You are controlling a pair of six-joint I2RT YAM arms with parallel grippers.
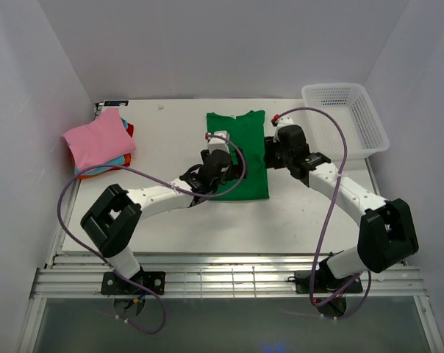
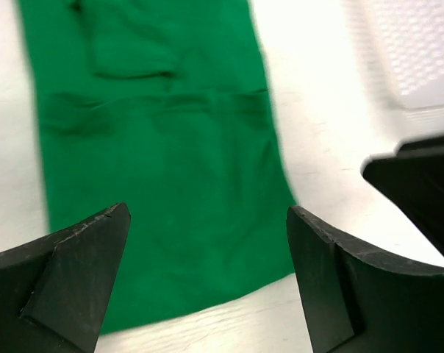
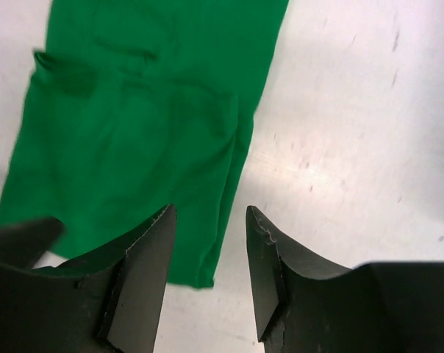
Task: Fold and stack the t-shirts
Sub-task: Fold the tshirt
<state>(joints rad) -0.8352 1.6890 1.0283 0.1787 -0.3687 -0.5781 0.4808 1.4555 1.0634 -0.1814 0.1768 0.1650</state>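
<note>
— So, where is the green t-shirt (image 1: 238, 154)?
— Flat on the table (image 1: 170, 220), middle of the top view, folded into a long strip.
— And the pincers?
— The left pincer (image 2: 207, 213) gapes wide over the cloth, holding nothing. The right pincer (image 3: 211, 211) stands narrower, parted and empty, at the shirt's right edge.
— The rest?
— A folded stack (image 1: 97, 143), pink on top, upper left of the frame.

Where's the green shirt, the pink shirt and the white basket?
green shirt (image 1: 241, 122): top view, bare cloth near the collar.
pink shirt (image 1: 97, 140): top view, middle of the folded top.
white basket (image 1: 374, 121): top view, its right mesh wall.
</note>
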